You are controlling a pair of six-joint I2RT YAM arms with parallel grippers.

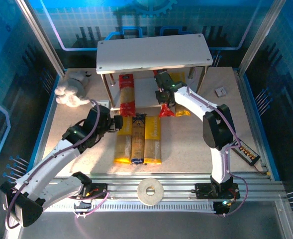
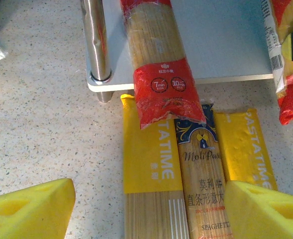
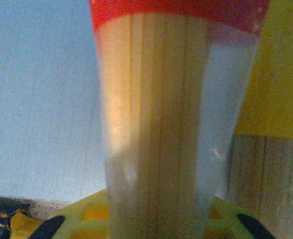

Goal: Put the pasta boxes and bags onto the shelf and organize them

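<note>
On lower shelf board [image 2: 226,45]: 2 red packs [image 2: 156,64]; L jaws wide open, empty; R jaws' hold unclear.

two arms, white over black
left arm [image 1: 51,164] and right arm [image 1: 213,124]: white link shells, black joint housings and wrists, black bases [image 1: 213,190]; thin purple cables [image 1: 246,185] looped along each; fingers [image 2: 29,209] yellow, wedge-shaped, with recessed pockets.

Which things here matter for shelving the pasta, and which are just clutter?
Job: shelf; red pack on its lower board; second red pack; yellow pack beside it; blue-ended pack; two yellow packs flanking it.
Lying about: beige ring; grey-and-white plush toy; grey block.
</note>
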